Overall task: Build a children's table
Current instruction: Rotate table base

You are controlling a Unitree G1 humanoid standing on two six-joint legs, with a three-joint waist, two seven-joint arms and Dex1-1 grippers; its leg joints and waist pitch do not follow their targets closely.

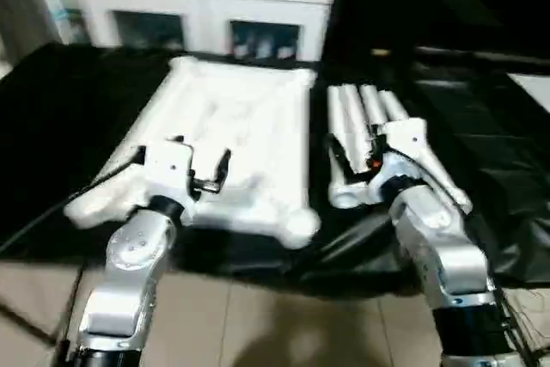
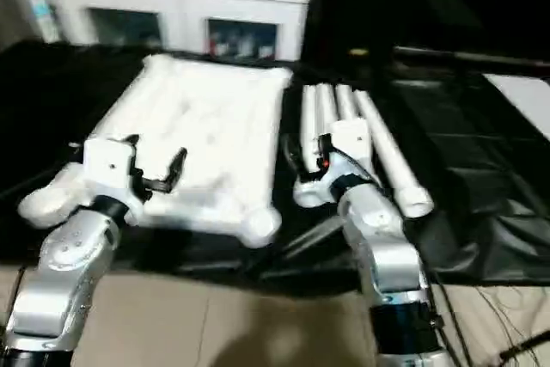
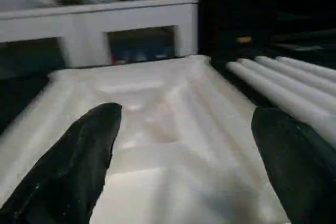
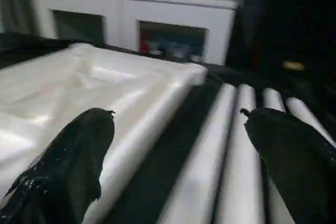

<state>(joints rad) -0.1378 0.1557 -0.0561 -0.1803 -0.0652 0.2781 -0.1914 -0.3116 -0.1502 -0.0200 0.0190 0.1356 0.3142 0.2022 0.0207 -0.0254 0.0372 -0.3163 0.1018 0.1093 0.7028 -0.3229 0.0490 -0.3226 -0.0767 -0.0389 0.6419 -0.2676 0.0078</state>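
Observation:
The white tabletop (image 1: pixel 232 139) lies upside down on the black cloth, ribbed underside up, with round sockets at its corners. To its right the white tube legs (image 1: pixel 361 131) lie side by side. My left gripper (image 1: pixel 199 168) hovers open over the tabletop's near edge, its black fingers (image 3: pixel 68 171) spread wide with nothing between them. My right gripper (image 1: pixel 354 165) stands open above the near ends of the legs (image 4: pixel 210 156), also holding nothing.
The big table draped in black cloth (image 1: pixel 51 118) carries everything. A white cabinet with glass doors (image 1: pixel 206 6) stands behind it. Crumpled black cloth (image 1: pixel 490 152) lies to the right. Tiled floor (image 1: pixel 258 324) shows below the table's near edge.

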